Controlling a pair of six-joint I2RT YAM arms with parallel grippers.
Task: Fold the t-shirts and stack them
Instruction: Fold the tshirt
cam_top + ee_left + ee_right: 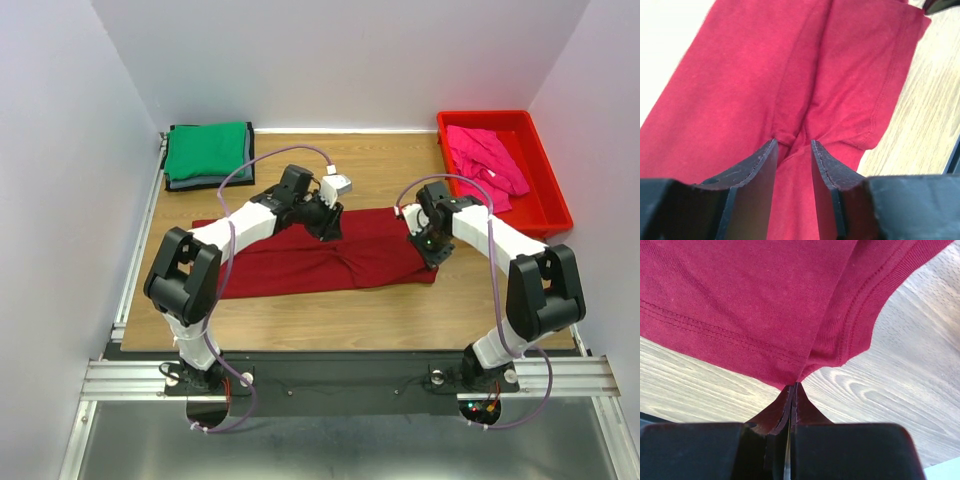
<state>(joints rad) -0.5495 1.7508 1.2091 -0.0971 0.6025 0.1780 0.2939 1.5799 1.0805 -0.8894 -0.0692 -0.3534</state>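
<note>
White walls box in your table (300, 305) on three sides. At its far left corner you have a folded green shirt (205, 150) lying on a dark grey shirt (200, 184), well apart from both arms. Your left claw (794, 145) stands narrowly parted, astride a raised crease in the dark red shirt (300, 262). That shirt lies spread across the table's middle, and a strip of wood shows between its near hem and the table's near edge. Your right claw (791, 387) is pinched closed on the shirt's right hem. At the far right corner, your red tray (555, 200) holds a crumpled pink shirt (485, 160).
</note>
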